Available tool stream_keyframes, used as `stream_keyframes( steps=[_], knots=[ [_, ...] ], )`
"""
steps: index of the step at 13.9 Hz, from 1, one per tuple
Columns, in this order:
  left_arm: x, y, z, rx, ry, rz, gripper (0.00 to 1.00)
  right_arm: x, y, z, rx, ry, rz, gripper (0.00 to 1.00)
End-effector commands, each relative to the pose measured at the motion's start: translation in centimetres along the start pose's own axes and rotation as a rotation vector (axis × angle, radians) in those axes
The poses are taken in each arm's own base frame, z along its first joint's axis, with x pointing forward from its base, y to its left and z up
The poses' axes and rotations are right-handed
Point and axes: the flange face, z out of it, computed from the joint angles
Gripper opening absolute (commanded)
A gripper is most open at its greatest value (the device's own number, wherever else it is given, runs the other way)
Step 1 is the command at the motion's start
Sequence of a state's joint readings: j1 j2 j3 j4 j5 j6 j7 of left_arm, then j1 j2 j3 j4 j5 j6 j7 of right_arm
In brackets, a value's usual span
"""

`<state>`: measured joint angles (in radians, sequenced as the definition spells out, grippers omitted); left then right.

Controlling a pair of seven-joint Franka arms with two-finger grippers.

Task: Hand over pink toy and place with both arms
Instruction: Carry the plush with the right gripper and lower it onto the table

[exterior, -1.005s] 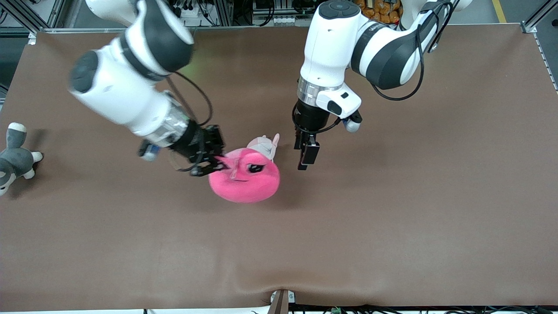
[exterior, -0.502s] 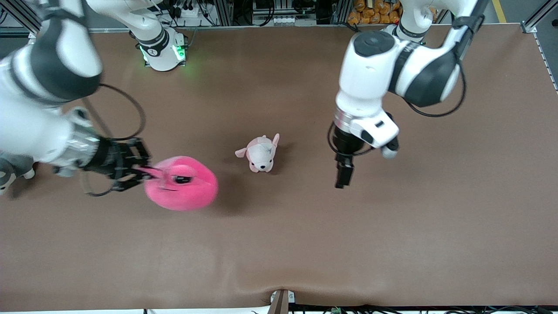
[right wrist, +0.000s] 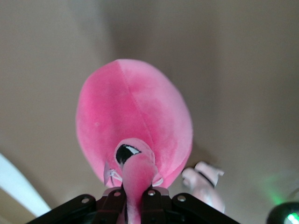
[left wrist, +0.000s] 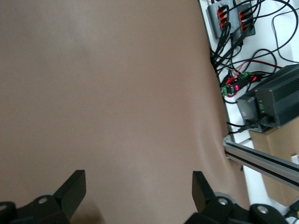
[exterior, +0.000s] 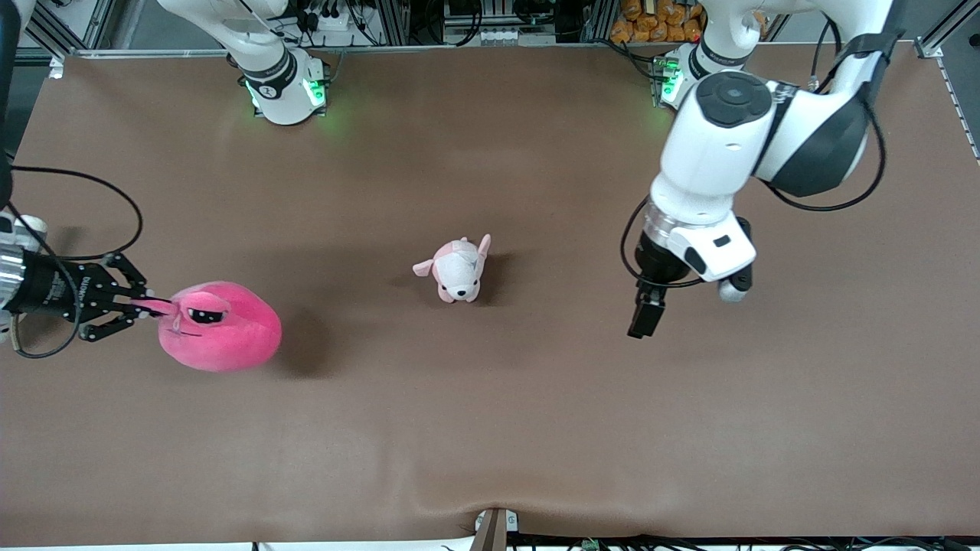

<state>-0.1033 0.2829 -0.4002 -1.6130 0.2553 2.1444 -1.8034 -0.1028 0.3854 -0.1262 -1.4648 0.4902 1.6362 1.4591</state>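
The pink toy (exterior: 222, 337), a round hot-pink plush with dark squinting eyes, hangs a little above the table at the right arm's end and casts a shadow beside it. My right gripper (exterior: 142, 306) is shut on a pink flap of the toy. The right wrist view shows that flap pinched between the fingers (right wrist: 117, 200), with the pink toy (right wrist: 135, 116) bulging out past them. My left gripper (exterior: 641, 317) hangs over bare table toward the left arm's end. Its jaws stand open and empty in the left wrist view (left wrist: 138, 186).
A small pale pink-and-white puppy plush (exterior: 457, 272) stands on the brown table (exterior: 490, 428) near the middle, between the two grippers. It also shows in the right wrist view (right wrist: 205, 179). Cables and power boxes (left wrist: 252, 70) lie off the table's edge.
My right gripper has carried the pink toy from beside the puppy plush out to the right arm's end. The left arm has drawn back toward its own end.
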Motion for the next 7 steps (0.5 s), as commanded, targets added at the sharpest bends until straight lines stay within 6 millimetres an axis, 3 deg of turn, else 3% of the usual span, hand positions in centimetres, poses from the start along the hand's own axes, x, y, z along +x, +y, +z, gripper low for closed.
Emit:
stream_keyframes(
  steps=[1, 3, 5, 7],
  knots=[
    [2.7, -1.2, -1.3, 0.047, -0.037, 0.090, 1.00, 4.4, 0.2, 2.1, -0.042, -0.042, -0.060, 0.00],
    [4.9, -1.7, -1.4, 0.082, -0.063, 0.155, 1.00, 8.7, 0.0, 4.7, -0.081, -0.059, -0.101, 0.00],
    [6.5, -1.9, -1.6, 0.099, -0.076, 0.216, 1.00, 14.1, 0.0, 5.8, -0.092, -0.088, -0.136, 0.00],
    [7.5, -2.5, -1.6, 0.133, -0.091, 0.312, 1.00, 17.1, -0.1, 7.4, -0.104, -0.101, -0.140, 0.00]
  ],
)
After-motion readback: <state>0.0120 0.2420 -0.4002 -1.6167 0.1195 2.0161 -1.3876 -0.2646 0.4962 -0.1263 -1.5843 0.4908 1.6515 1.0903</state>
